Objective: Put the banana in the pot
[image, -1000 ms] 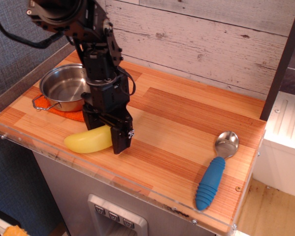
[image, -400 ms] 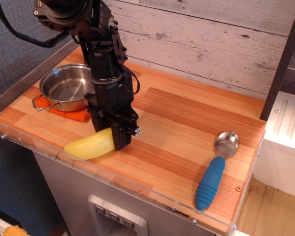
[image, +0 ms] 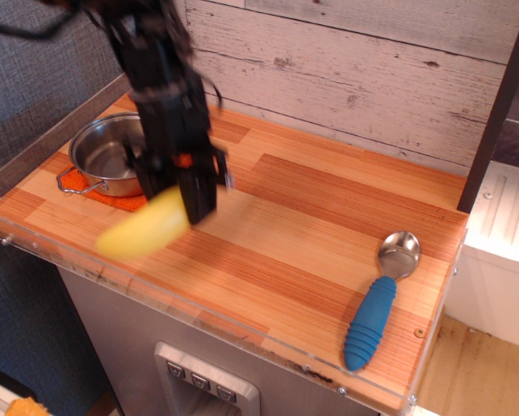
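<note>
The pale-yellow banana (image: pixel 142 230) is blurred by motion and hangs tilted above the front left of the wooden table, its right end held in my gripper (image: pixel 190 208). The gripper is shut on the banana and lifted off the table. The shiny steel pot (image: pixel 107 156) stands at the back left on an orange cloth (image: pixel 125 201), just left of and behind the gripper. The arm hides the pot's right side.
A steel spoon with a blue ribbed handle (image: pixel 376 316) lies at the front right of the table (image: pixel 328 208). A whitewashed plank wall runs behind. A clear acrylic strip edges the table's front.
The gripper has risen and moved a little left and back, lifting the banana off the table. The banana now tilts down to the left in the air.
</note>
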